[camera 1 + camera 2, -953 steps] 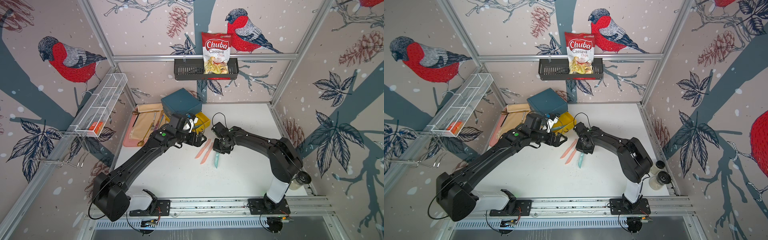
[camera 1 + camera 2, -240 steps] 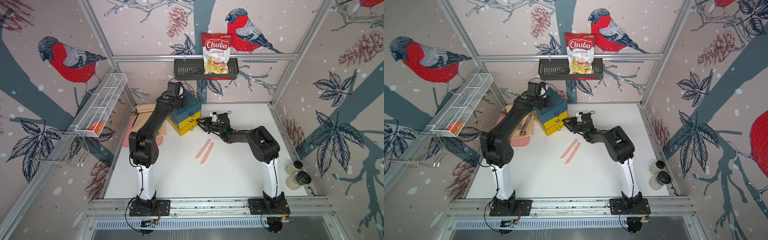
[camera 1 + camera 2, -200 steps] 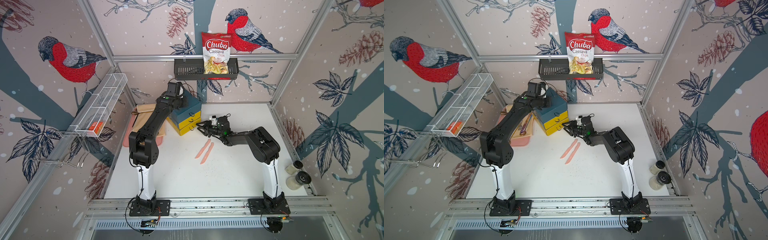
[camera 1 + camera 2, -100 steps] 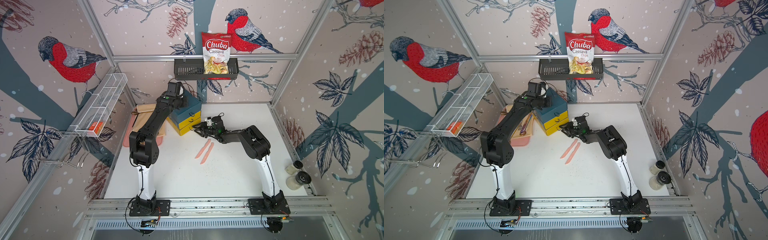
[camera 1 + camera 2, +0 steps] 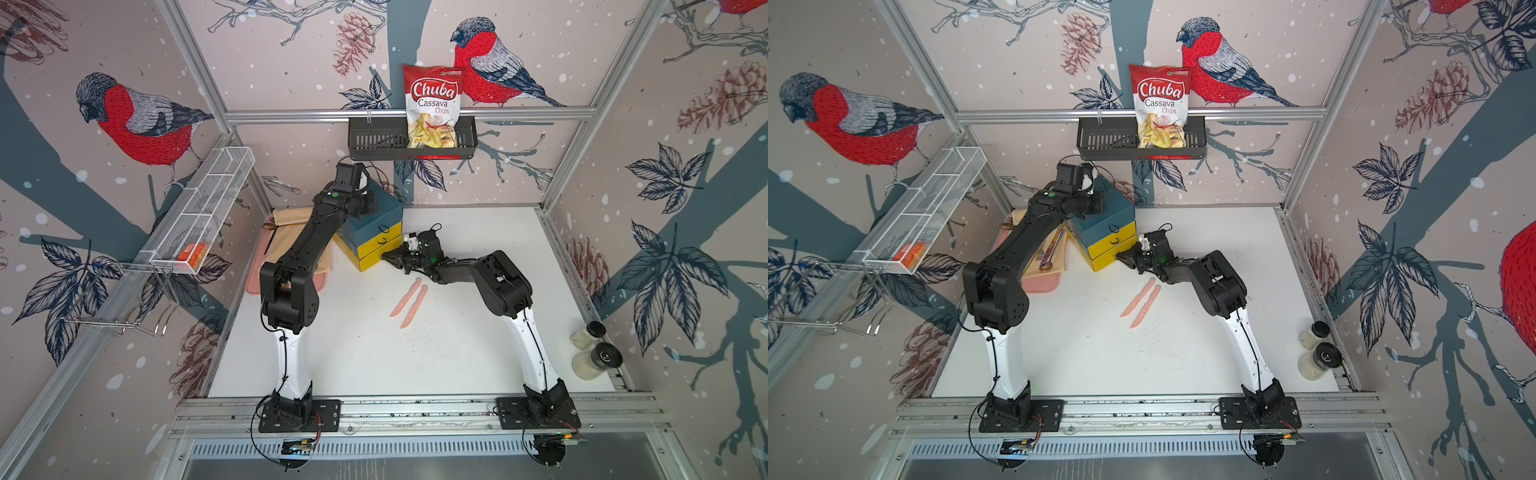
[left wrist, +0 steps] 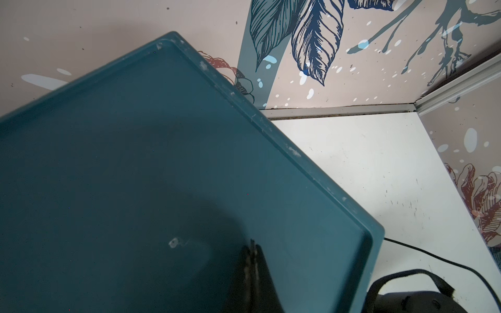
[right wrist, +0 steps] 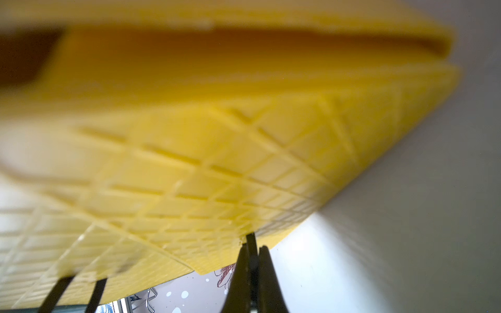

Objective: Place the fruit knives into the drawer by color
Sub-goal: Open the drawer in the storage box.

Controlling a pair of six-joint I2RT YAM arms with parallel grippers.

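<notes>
Salmon-pink, slim and matte, two one-piece plastic fruit knives [image 5: 405,297] lie side by side on the white tabletop [image 5: 374,361]. They are nearly parallel and just about touching, and both top views show them near the middle of the table, beside the right forearm.

Behind them and toward the left wall stands the small boxy plastic chest [image 5: 386,210], with a dark teal body and top drawer and two yellow drawers below. It is turned at an angle, and its drawer fronts face the knives from close by.

The right gripper [image 5: 384,257] is low at the front of the lowest yellow drawer [image 5: 372,262]. In the right wrist view its fingers [image 7: 267,271] are pressed together against the grid-textured yellow front. A thin black sliver is pinched between the tips. The close view is blurred, but it looks like that drawer's black wire ring pull [image 7: 251,239].

The left gripper [image 6: 252,245] is closed with nothing in it, its tips resting on the chest's flat teal top.

Just beside the chest, against the left wall, sits a flat pink plastic tray [image 5: 253,286] with a beige cloth [image 5: 286,218] on it. A black slotted wall basket [image 5: 374,141] on the back rail holds a red-and-white chips bag [image 5: 432,95]. A white wire basket [image 5: 208,195] hangs on the left wall. Two black-lidded glass jars [image 5: 598,361] stand at the table's right front edge.
</notes>
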